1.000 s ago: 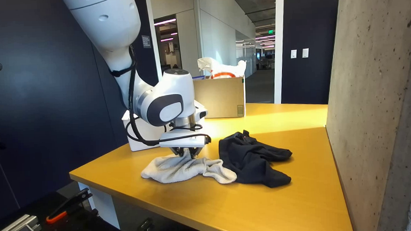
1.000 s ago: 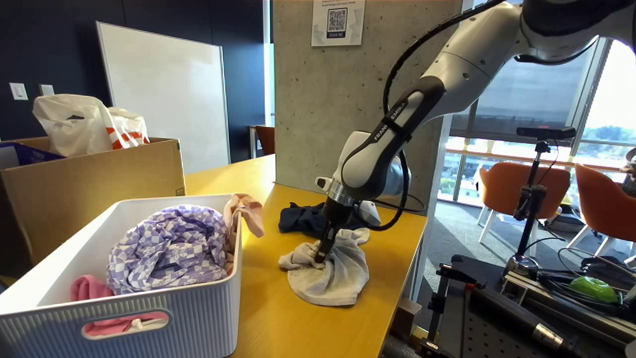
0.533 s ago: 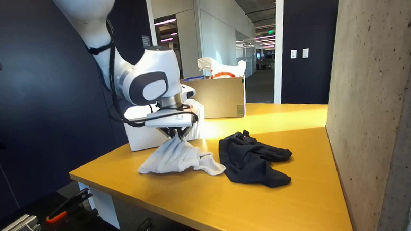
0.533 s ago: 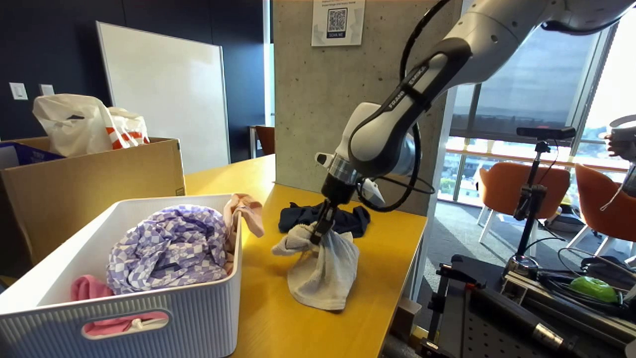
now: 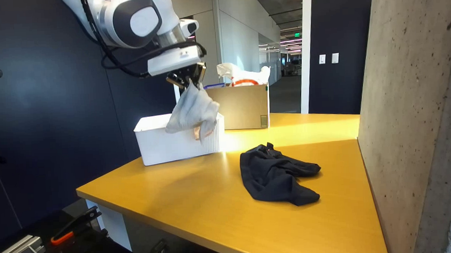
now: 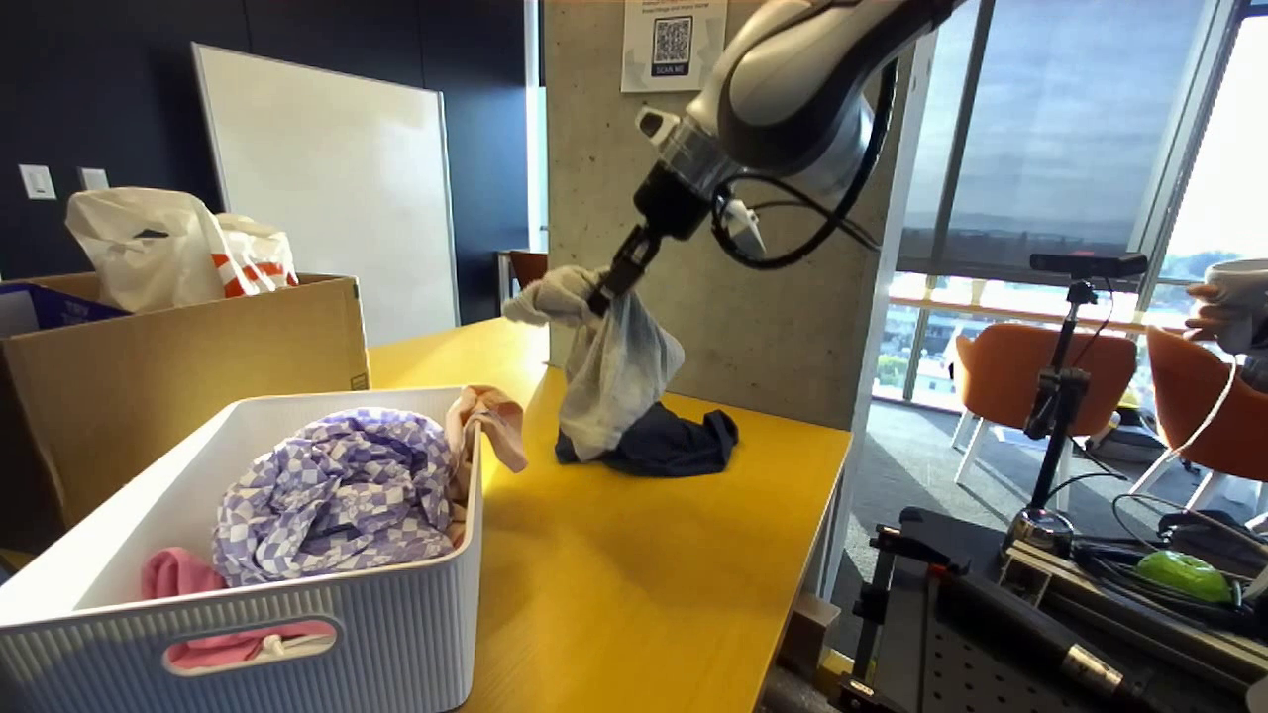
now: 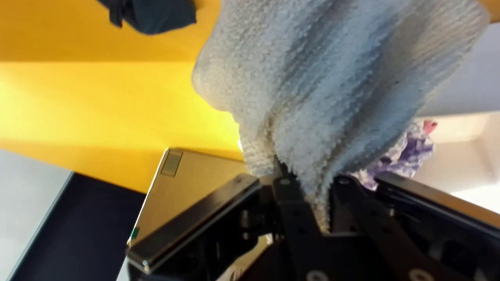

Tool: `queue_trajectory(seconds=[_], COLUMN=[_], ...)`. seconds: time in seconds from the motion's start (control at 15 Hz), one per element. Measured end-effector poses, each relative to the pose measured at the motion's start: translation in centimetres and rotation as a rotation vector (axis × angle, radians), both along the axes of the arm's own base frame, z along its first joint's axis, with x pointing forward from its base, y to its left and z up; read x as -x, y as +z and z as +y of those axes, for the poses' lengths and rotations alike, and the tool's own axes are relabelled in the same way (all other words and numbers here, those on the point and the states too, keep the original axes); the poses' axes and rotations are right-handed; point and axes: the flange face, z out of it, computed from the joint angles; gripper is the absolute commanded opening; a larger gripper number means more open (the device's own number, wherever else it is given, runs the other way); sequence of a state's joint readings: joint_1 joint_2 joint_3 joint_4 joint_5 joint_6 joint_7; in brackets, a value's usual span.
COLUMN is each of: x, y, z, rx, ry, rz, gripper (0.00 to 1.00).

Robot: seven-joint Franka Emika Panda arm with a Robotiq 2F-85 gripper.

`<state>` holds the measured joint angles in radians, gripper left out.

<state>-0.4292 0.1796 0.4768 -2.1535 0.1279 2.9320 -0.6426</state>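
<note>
My gripper (image 5: 194, 82) is shut on a light grey towel (image 5: 193, 109) and holds it in the air above the table. The towel hangs down in folds. In an exterior view (image 6: 614, 381) it hangs in front of a dark garment (image 6: 679, 441). In the wrist view the towel (image 7: 332, 78) covers the fingertips of the gripper (image 7: 308, 185). The dark garment (image 5: 277, 177) lies crumpled on the table. A white bin (image 6: 396, 634) holds a purple checkered cloth (image 6: 337, 495), a pink cloth (image 6: 178, 574) and a peach cloth (image 6: 492, 421) draped over its rim.
A cardboard box (image 5: 243, 106) with white plastic bags (image 6: 149, 248) stands behind the bin. A concrete pillar (image 5: 411, 114) borders the yellow table (image 5: 229, 217). A black cart (image 6: 991, 634) with a camera stand (image 6: 1060, 396) is beside the table.
The gripper has risen with the towel, lifting it off the table, and has tilted. The dark garment and the bin have not moved.
</note>
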Motion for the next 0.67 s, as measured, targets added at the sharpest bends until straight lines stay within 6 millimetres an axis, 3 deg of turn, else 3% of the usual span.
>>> queue_trajectory(seconds=[0.2, 0.33, 0.47, 0.67], x=[-2.4, -4.5, -6.7, -9.8], y=[6.1, 8.4, 8.8, 6.7], z=[2.3, 4.6, 7.7, 12.1], rx=[0.061, 0.095, 0.112, 0.11], ry=[0.047, 0.091, 0.143, 0.207], rz=[-0.088, -0.11, -0.107, -0.079], gripper=[0.04, 0.04, 0.04, 0.04])
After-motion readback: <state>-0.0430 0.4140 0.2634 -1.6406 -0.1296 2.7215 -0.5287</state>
